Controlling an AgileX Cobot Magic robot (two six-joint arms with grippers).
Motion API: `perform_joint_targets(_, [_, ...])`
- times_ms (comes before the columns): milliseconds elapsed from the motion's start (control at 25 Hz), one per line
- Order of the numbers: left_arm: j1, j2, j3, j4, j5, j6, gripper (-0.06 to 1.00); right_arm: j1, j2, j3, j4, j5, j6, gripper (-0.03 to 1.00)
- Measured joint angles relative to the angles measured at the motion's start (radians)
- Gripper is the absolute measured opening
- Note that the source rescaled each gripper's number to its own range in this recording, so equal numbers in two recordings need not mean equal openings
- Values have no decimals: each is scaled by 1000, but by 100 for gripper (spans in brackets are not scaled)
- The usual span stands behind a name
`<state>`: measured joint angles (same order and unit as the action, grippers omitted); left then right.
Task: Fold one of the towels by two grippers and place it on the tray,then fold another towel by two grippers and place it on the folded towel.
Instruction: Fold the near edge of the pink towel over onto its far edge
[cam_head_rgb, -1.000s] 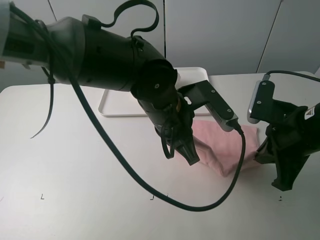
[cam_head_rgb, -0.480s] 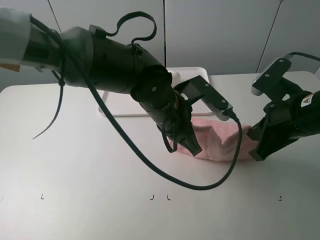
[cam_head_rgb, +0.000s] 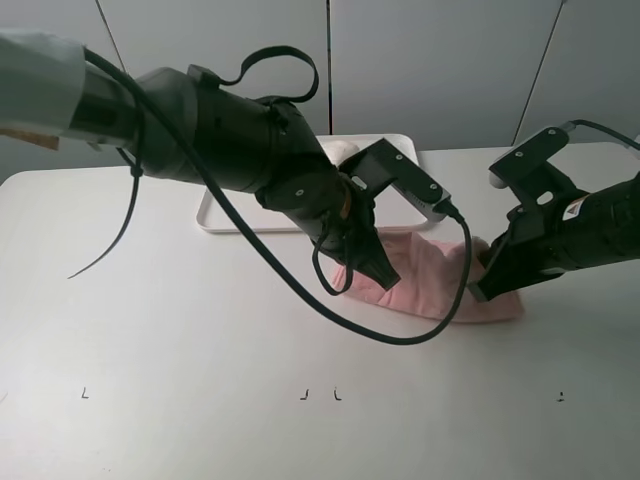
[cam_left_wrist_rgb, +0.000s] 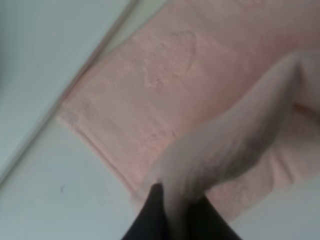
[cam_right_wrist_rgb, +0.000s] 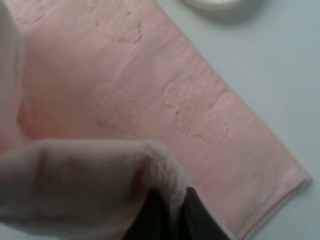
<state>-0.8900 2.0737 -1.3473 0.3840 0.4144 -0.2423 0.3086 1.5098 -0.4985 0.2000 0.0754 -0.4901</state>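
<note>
Where the plain white bench (cam_head_rgb: 150, 340) meets its near edge, a row of small black pen marks (cam_head_rgb: 84, 393) is spread along it, too tiny to read as letters or figures. The rest of the surface is matte and bare of print.

Farther in, between the middle and the right edge, the pink terry-cloth towel (cam_head_rgb: 430, 278) (cam_left_wrist_rgb: 165, 75) (cam_right_wrist_rgb: 150, 100) lies on the bench, doubled loosely on itself. The left tool (cam_head_rgb: 380, 272) (cam_left_wrist_rgb: 172, 212) grips its end toward the middle of the bench. In the left wrist view the dark fingers (cam_left_wrist_rgb: 152, 215) are closed nearly together, with a raised ridge of pink pile pinched between them. The right tool (cam_head_rgb: 485, 285) (cam_right_wrist_rgb: 167, 215) is clamped the same way on the end toward the right edge, lifting a fold above the flat cloth, which shows a faint embossed pattern. A thick black cable (cam_head_rgb: 400, 338) loops from the left arm toward the near edge and back up across the towel. A small white sticker (cam_head_rgb: 578, 208) on the right arm carries a red mark, too small to read.

Toward the far edge sits the shallow white rectangular tray (cam_head_rgb: 225, 212), half hidden behind the left arm. The towel lies near it, not on it.

Behind the bench stands a wall of pale grey panels (cam_head_rgb: 430, 60) divided by thin dark seams.
</note>
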Motion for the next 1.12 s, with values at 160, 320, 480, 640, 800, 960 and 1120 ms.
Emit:
perform_joint_targets(160, [3, 24, 0, 17, -4, -13, 0, 0, 18, 0, 0, -35, 2, 0])
perform_joint_targets(320, [4, 24, 0, 21, -13, -20, 0, 0, 24, 0, 0, -54, 4, 0])
perform_joint_targets(480, [16, 24, 0, 21, -17, -35, 0, 0, 30, -2, 0, -58, 4, 0])
perform_joint_targets(640, [37, 24, 0, 23, -17, -36, 0, 0, 31, -2, 0, -69, 4, 0])
perform_joint_targets(800, [41, 24, 0, 23, -19, -39, 0, -40, 31, -2, 31, -85, 4, 0])
perform_joint_targets(960, [41, 24, 0, 27, -29, -62, 0, -78, 31, -2, 71, -85, 8, 1])
perform_joint_targets(1120, [41, 24, 0, 29, -33, -81, 11, -85, 31, -2, 105, -87, 8, 15])
